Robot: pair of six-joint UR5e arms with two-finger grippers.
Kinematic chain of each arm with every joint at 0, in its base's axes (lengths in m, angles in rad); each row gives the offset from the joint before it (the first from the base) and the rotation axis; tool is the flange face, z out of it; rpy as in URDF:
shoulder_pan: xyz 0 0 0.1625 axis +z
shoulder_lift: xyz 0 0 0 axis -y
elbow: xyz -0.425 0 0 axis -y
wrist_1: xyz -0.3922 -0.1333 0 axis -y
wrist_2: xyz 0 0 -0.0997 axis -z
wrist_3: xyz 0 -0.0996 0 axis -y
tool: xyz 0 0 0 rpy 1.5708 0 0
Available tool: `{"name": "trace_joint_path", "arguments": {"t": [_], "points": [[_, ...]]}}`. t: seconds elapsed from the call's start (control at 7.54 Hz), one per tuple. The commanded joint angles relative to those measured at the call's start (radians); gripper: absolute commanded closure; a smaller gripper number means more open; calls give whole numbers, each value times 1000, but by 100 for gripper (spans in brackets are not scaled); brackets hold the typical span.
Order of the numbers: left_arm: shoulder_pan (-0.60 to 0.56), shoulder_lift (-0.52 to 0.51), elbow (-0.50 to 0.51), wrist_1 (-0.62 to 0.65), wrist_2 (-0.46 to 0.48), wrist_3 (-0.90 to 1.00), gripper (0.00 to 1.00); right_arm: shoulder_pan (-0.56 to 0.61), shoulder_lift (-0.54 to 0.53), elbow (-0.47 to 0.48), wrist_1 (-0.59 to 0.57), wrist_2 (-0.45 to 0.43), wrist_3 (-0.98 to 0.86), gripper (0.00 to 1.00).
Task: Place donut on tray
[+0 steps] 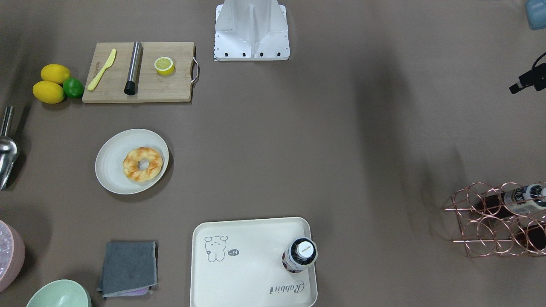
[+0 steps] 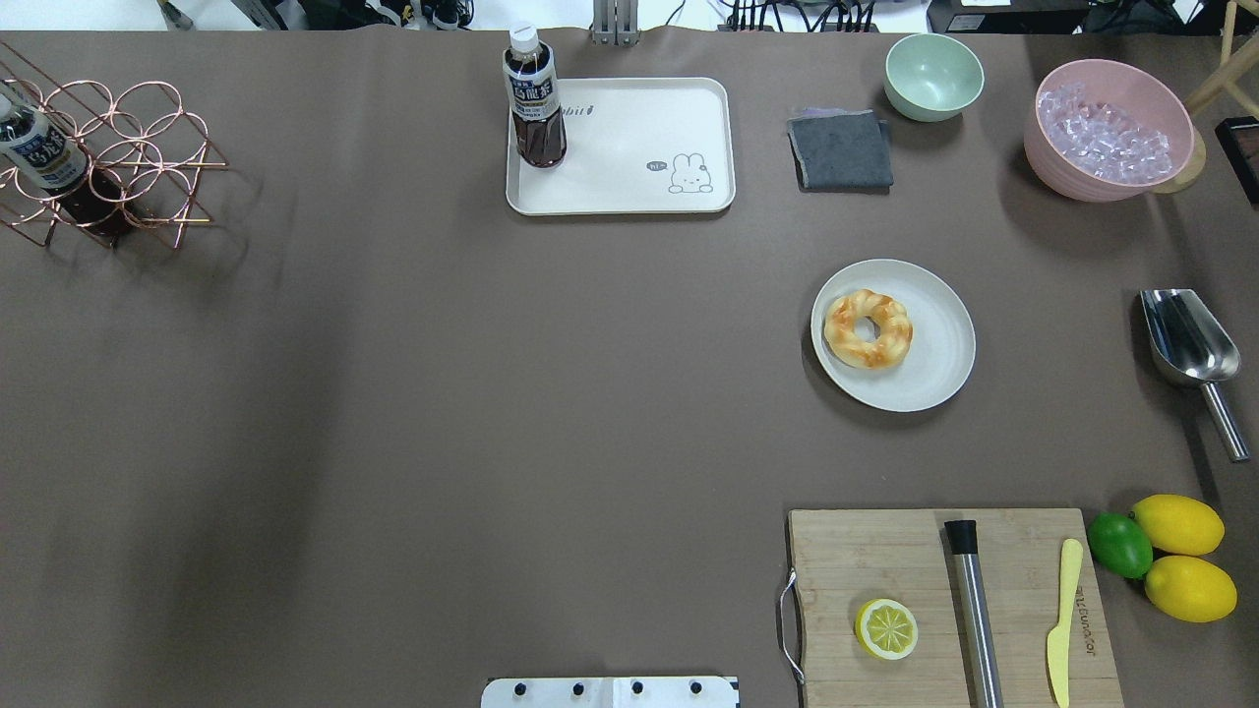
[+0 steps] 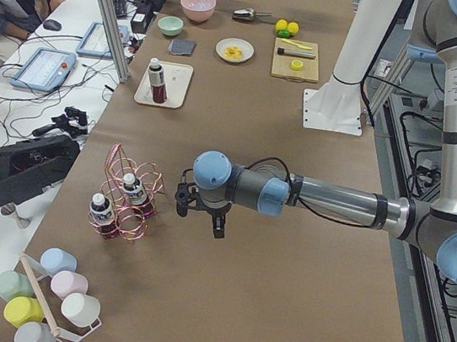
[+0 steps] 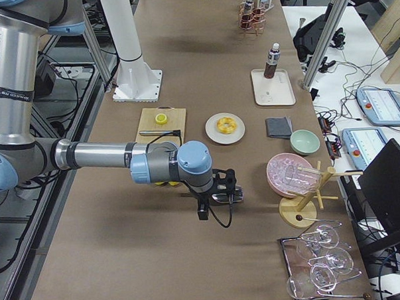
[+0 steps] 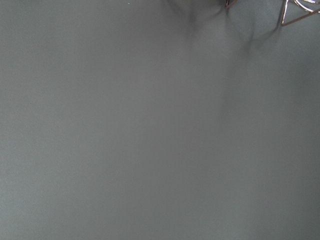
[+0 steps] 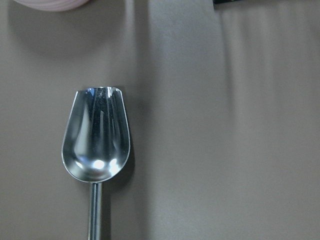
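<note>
The donut (image 2: 868, 328), a golden twisted ring with orange-brown patches, lies on a round off-white plate (image 2: 934, 369) right of the table's middle; it also shows in the front view (image 1: 143, 164). The cream tray (image 2: 629, 147) with a grey cartoon and script lies at the far side, a dark drink bottle (image 2: 534, 98) upright on its left end. My left gripper (image 3: 199, 220) hovers beside the copper rack, far from the donut. My right gripper (image 4: 219, 201) hovers over the metal scoop (image 6: 96, 145). Both are open.
A wooden cutting board (image 2: 885, 560) near the robot's right carries a lemon half (image 2: 886, 628), a steel rod and a yellow knife. Two lemons and a lime (image 2: 1119, 544) lie beside it. A grey cloth (image 2: 841, 147), green bowl (image 2: 932, 74), pink ice bowl (image 2: 1107, 128) and copper bottle rack (image 2: 108, 157) stand around.
</note>
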Motion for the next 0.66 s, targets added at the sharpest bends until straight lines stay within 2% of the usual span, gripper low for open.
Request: {"name": "trace_joint_path", "arguments": {"t": [0.0, 0.4, 0.53], "points": [[0, 0, 0, 0, 0, 1, 2, -87, 65, 19, 0, 37, 192, 0], [2, 0, -2, 0, 0, 1, 2, -301, 188, 21, 22, 11, 550, 0], [8, 0, -2, 0, 0, 1, 2, -384, 199, 13, 109, -38, 691, 0]]}}
